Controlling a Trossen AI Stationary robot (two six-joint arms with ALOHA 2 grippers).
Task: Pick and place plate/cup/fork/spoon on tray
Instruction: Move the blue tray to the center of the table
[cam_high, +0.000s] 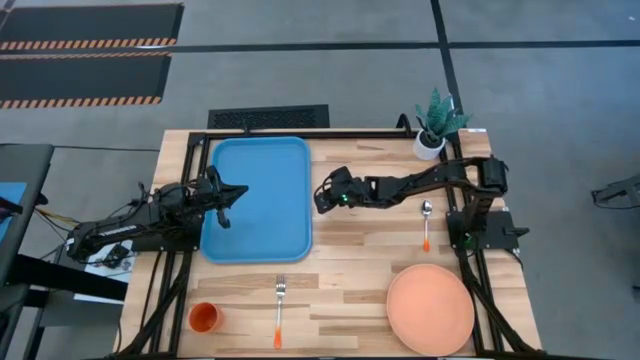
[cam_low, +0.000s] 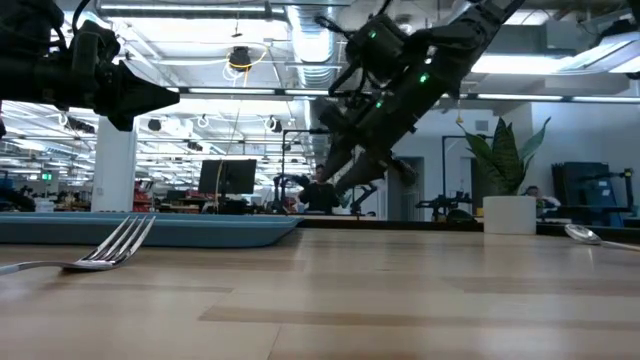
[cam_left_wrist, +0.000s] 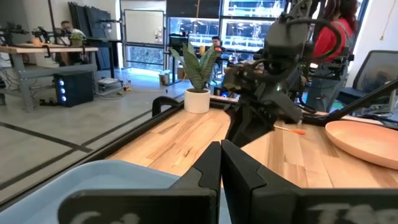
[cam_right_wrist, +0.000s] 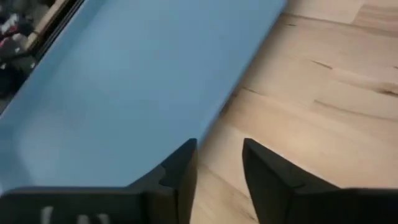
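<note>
- My right gripper hangs just beside the right edge of the tray, fingers slightly parted and grasping nothing.
- My left gripper sits over the tray's left side, fingers clenched together, empty.
- The plate lies at the table's near right corner; the cup at the near left.
- The fork lies between them; the spoon beyond the plate.

the wooden table (pale planks) carries tray, plate, cup, fork, spoon, potted plant.
</note>
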